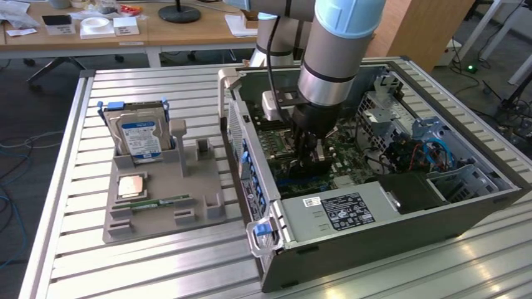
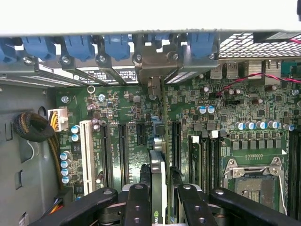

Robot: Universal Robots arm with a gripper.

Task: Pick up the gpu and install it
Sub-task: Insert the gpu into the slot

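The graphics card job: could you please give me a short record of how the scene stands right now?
gripper: shut on the graphics card, inside the open computer case
card: edge-on, upright over the green motherboard, bracket end toward the case wall
tray: on the table, on the exterior view's left
hard drive: upright in the tray

From my remote station I see a work table (image 1: pixel 124 274) of ribbed aluminium profiles, and behind it a wooden desk (image 1: pixel 149 28) with small white boxes and a black round lamp base (image 1: pixel 179 12) on it. The floor (image 1: pixel 33 118) is dark grey, with blue and white cables (image 1: pixel 15 149) lying at the exterior view's left. A wooden panel (image 1: pixel 424 31) stands at the right, and soft daylight reflects on the table's near corner.
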